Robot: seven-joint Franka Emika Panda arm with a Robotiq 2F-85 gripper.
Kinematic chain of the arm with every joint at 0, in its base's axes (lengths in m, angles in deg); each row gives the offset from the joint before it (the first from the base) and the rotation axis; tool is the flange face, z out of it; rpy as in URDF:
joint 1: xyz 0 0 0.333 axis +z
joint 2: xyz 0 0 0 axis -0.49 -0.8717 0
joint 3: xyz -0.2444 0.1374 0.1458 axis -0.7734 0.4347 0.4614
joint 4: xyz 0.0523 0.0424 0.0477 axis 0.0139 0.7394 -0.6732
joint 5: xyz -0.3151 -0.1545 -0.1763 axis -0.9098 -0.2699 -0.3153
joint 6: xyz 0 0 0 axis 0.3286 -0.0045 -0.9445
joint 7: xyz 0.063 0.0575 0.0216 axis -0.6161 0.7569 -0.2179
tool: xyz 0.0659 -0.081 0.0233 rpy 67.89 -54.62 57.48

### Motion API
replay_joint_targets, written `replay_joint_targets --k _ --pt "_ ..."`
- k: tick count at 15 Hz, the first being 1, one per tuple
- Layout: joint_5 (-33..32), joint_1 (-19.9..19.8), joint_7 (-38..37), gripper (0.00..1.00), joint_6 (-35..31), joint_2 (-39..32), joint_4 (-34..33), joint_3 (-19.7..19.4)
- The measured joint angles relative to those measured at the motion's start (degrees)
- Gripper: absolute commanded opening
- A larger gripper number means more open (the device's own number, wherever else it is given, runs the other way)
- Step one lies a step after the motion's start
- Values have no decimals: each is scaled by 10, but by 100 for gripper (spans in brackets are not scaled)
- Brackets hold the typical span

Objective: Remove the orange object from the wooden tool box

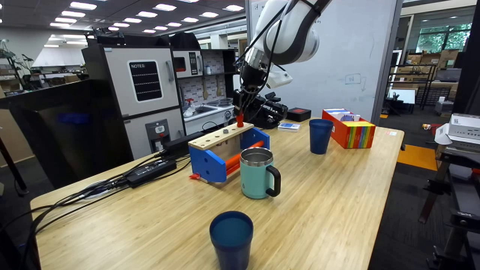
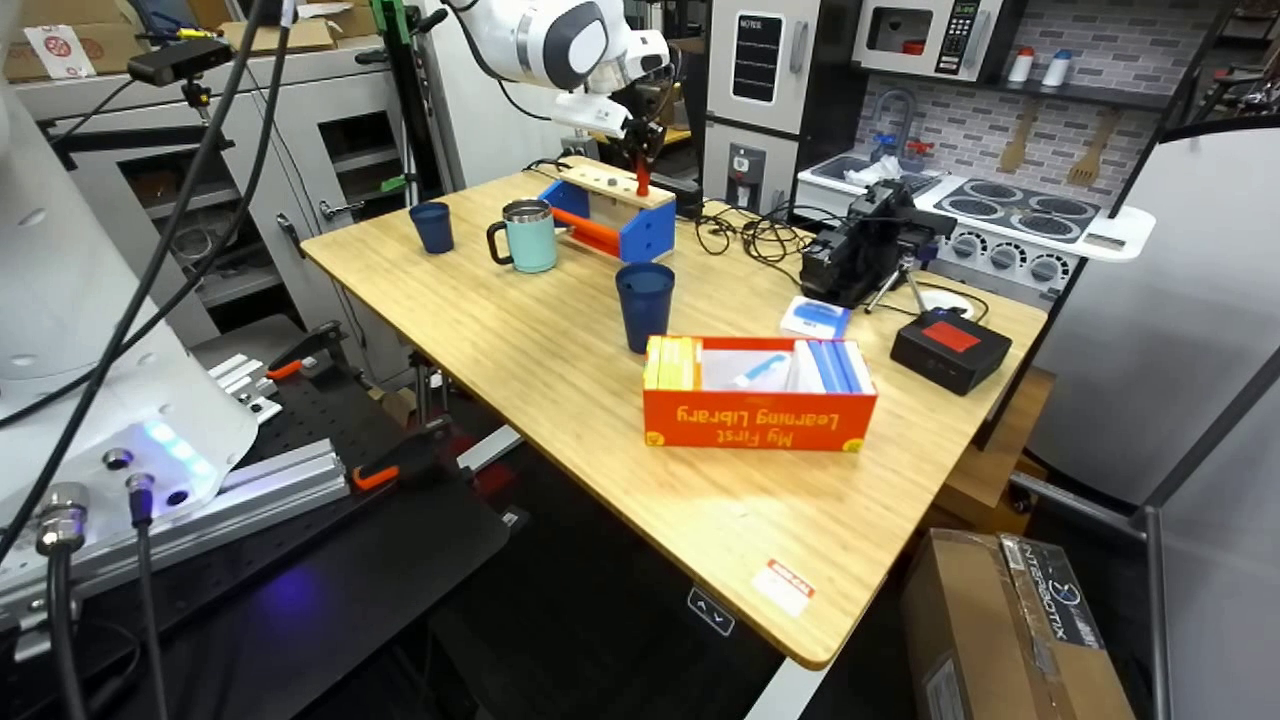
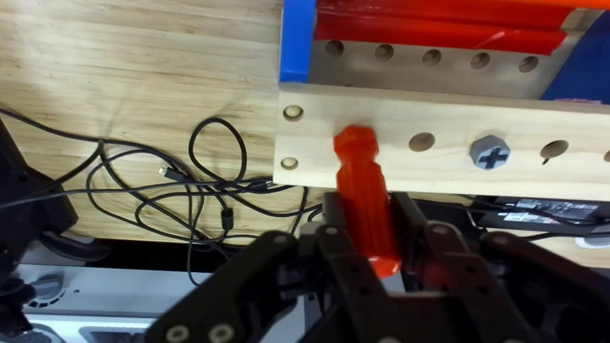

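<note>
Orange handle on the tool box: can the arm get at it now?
Yes: in the wrist view the pincer straddles the orange handle, which sticks up from the tool box with nothing seen blocking it. The grip is closed on the handle.

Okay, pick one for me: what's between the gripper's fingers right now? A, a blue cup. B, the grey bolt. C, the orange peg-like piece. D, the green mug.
C: in the wrist view the orange piece is between the fingers of the gripper, one on each side of it.
</note>
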Motion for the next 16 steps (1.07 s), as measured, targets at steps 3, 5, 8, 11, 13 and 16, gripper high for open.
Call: replay_joint_targets --k 3,5,8,11,13,16 --pt "0 85 -117 7 -21 3 15 -86" --pt "0 150 -196 7 -21 2 23 -149" --pt "0 233 -304 7 -8 0 33 -229" --pt "0 284 -395 7 30 0 34 -275" --pt "-2 303 -451 7 54 0 32 -291" --pt "-19 317 -537 7 80 0 28 -303"
